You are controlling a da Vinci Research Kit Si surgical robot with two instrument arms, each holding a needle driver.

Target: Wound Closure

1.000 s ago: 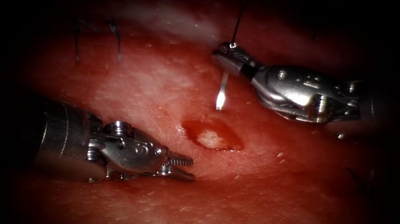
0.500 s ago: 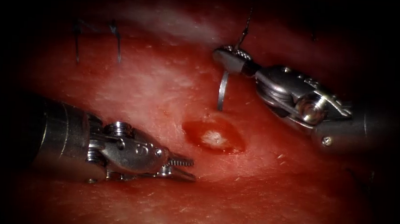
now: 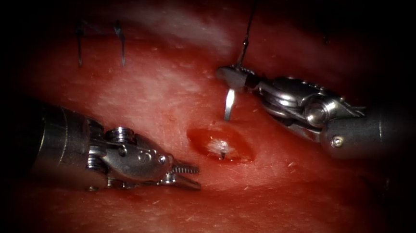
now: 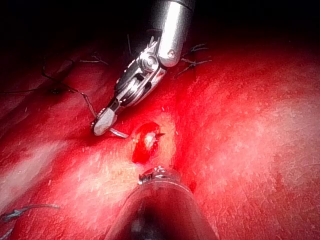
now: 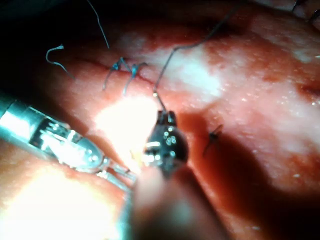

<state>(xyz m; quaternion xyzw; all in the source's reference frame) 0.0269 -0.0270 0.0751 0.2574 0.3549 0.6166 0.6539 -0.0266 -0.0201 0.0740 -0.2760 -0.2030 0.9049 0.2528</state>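
The right claw [image 3: 229,77] is pinching the needle [image 3: 228,103] near its thread end, above the cut [image 3: 220,145] in the endoscope view. From the jaws the needle's body curves down and enters the tissue [image 3: 147,88] just above the cut's upper edge. A small dark tip shows inside the open cut, so the needle passes through the tissue wall and its point stands in the gap. A second ago the needle hung free above the surface; its lower end now sits lower and is buried. The thread [image 3: 245,37] runs from the needle's back end straight up into the dark.

The left claw [image 3: 187,175] lies low, to the left of and below the cut, its jaws slightly spread and holding nothing; it has barely moved since the earlier pictures.

In the left wrist view the right claw [image 4: 102,125] grips the needle [image 4: 119,133] just beside the cut [image 4: 146,142], with the tip showing in the red opening. In the right wrist view the right claw [image 5: 165,120] shows with the thread [image 5: 170,65] rising from it, and the left claw [image 5: 117,175] lies near it.

Red fluid [image 3: 202,138] wets the cut's rim. Far to the upper left, finished stitches [image 3: 119,39] with cut ends stand on the tissue, well apart from both claws.
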